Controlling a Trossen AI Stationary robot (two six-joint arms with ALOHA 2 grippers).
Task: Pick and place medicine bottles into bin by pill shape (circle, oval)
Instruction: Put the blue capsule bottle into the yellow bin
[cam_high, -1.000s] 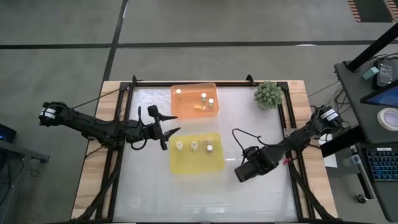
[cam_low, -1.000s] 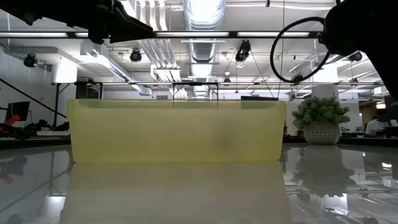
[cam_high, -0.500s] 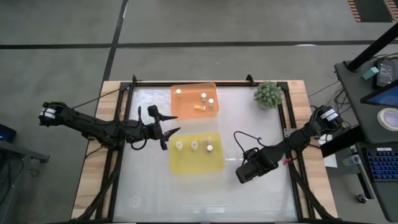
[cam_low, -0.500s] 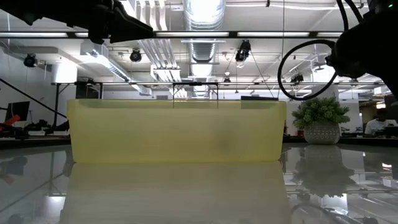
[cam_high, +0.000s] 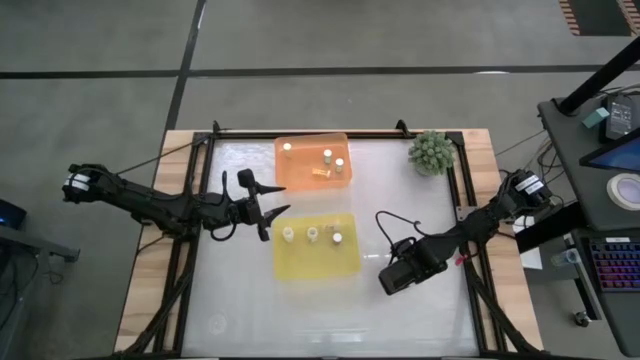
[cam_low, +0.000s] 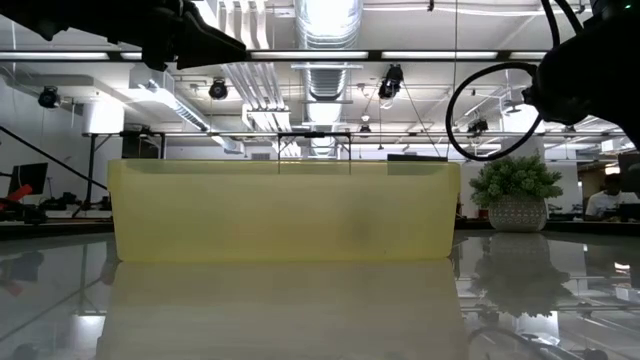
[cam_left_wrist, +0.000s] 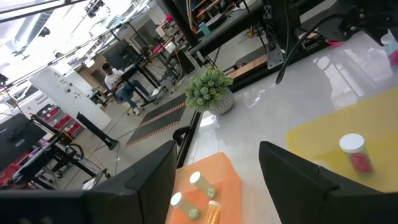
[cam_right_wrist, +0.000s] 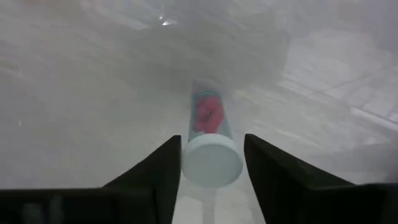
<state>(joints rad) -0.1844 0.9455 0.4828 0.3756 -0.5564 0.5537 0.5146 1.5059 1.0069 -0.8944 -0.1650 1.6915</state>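
High view: four bottles (cam_high: 327, 155) sit in the orange bin (cam_high: 313, 161), four in the yellow bin (cam_high: 316, 246); left gripper (cam_high: 268, 213) waits beside it, fingers spread. Right wrist view: right gripper (cam_right_wrist: 211, 163) low over the table (cam_right_wrist: 74, 93), fingers spread astride the last bottle (cam_right_wrist: 210, 146), not yet pinched.

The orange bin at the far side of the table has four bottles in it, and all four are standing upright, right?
Not quite. The orange bin does hold four bottles, but only three stand upright; the fourth, an orange-tinted bottle, lies on its side near the bin's front edge. The high view shows this.
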